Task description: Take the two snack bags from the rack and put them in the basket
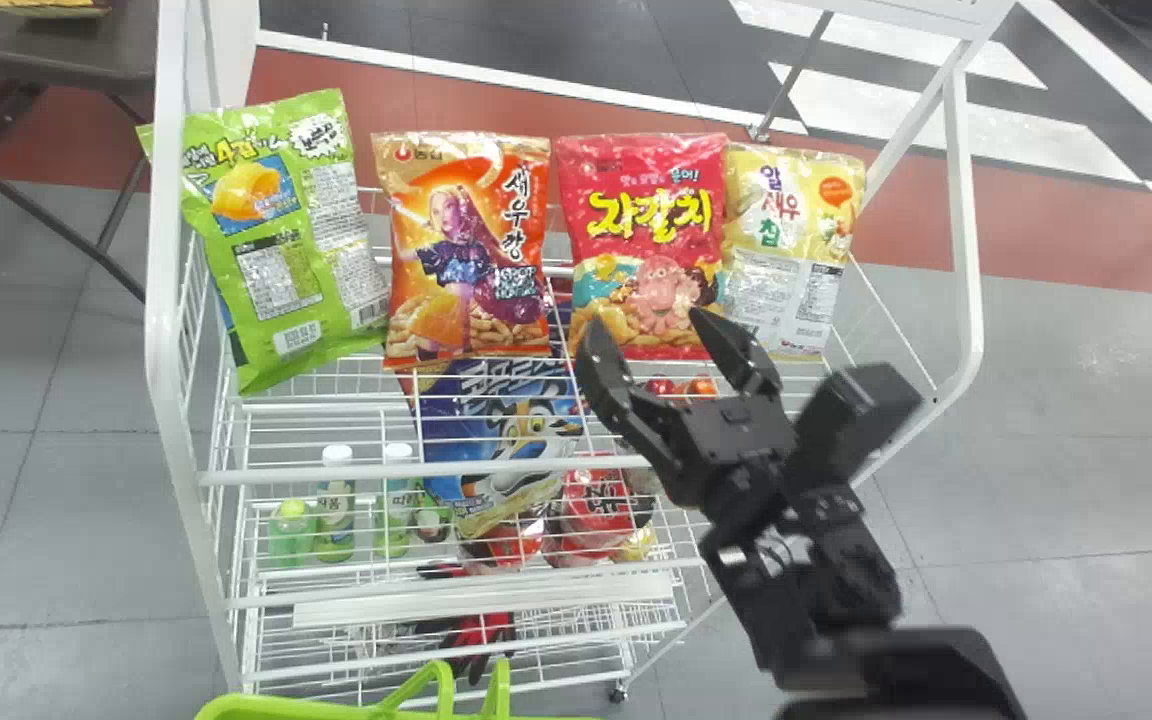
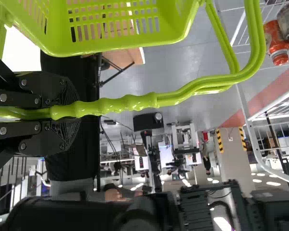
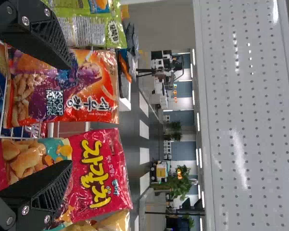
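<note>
Four snack bags stand in a row on the upper level of the white rack. From the robot's left come a green bag, tilted, then an orange bag, a red bag and a yellow-and-white bag, whose side lies behind the red one's edge. The right gripper is before the red bag's lower part, its fingers spread with no bag pinched between them; in the right wrist view one finger overlaps the orange bag and the other the red one, though whether either touches cannot be told. The left gripper has its fingers closed around the handle of the green basket. In the head view the basket is at the bottom edge, in front of the rack. Lower down in the rack are a blue bag and capped bottles.
</note>
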